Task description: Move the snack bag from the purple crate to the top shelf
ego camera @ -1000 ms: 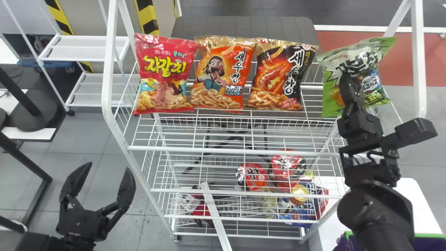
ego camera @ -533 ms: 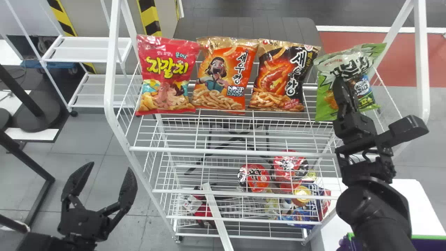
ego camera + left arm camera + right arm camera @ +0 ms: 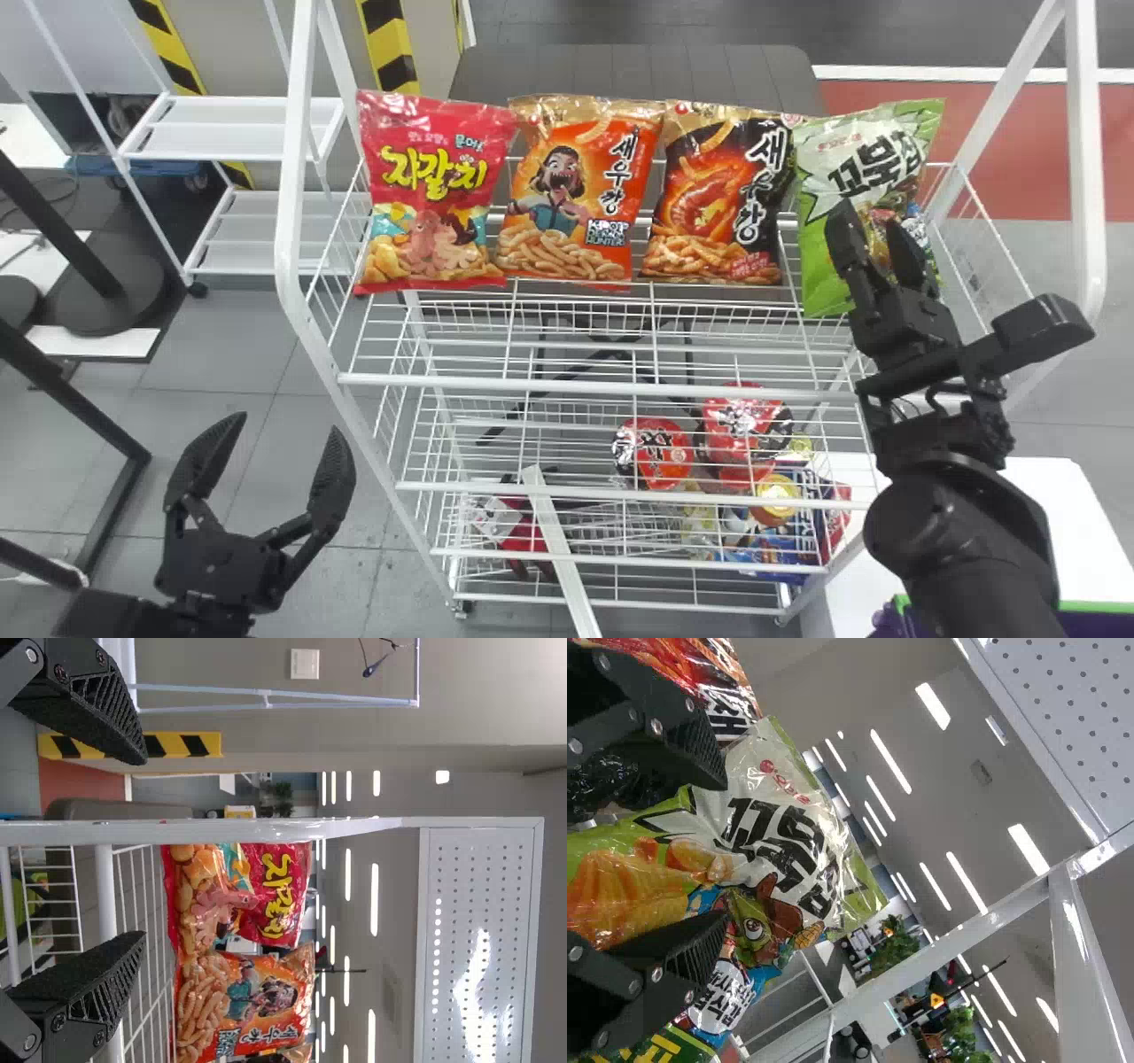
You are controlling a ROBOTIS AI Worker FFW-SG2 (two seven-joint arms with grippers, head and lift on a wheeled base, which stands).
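Well, we see the green snack bag (image 3: 819, 257) upright on the top shelf (image 3: 549, 385), the right gripper (image 3: 868, 218) spread before it, the left gripper (image 3: 288, 425) spread beside the rack (image 3: 288, 204).

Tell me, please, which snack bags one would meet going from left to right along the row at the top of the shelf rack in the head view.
Red snack bag, orange snack bag, black snack bag, green snack bag.

Black arms, ridged fingers (image 3: 97, 992), screws
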